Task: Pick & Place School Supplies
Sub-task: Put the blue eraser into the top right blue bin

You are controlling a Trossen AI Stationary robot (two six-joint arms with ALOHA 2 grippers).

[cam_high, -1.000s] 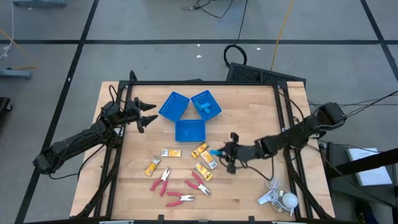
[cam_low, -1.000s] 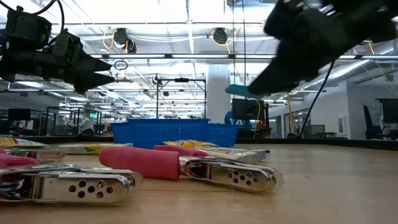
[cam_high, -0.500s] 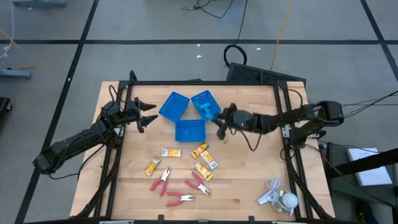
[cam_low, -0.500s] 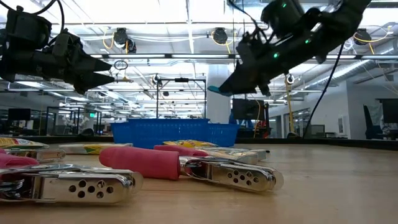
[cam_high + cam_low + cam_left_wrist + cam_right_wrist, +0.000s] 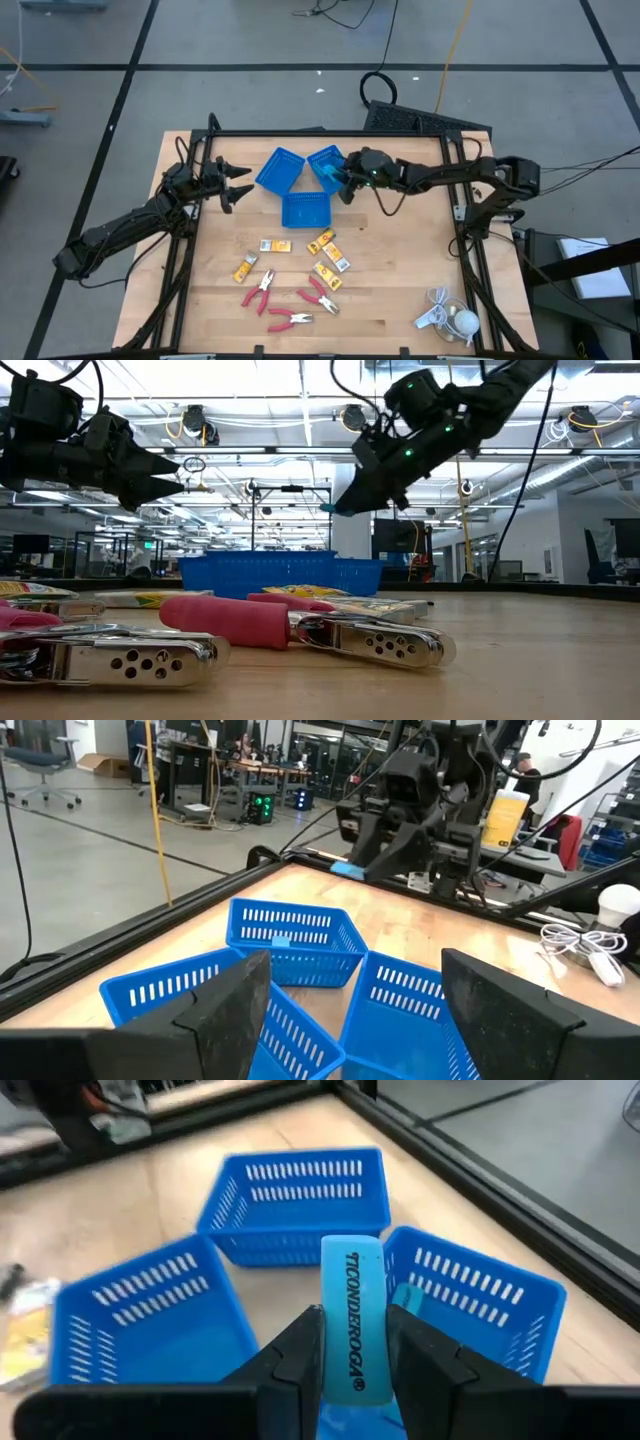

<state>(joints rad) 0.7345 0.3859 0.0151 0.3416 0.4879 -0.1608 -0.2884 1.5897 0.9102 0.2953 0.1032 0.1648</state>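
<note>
Right hand (image 5: 345,182) now over trays — three pliers (image 5: 290,300)

Grey floor (image 5: 250,40) (dark seams), ceiling lamps (image 5: 195,420) lit.

1. The right gripper (image 5: 345,183) has travelled from the middle of the table, beside the yellow packets (image 5: 328,258), up to the far side, where it now hangs at the right-hand blue tray (image 5: 322,158).
2. The light-blue eraser (image 5: 352,1332) pinched between its fingers has gone with it and now sits above that tray's near edge, with another light-blue piece (image 5: 407,1298) visible inside.
3. The right arm (image 5: 440,175), bent back toward the near side 1 second ago, now stretches nearly level across the far part of the table.
4. In the low view the gripper has shifted from the upper right toward the centre.
</note>
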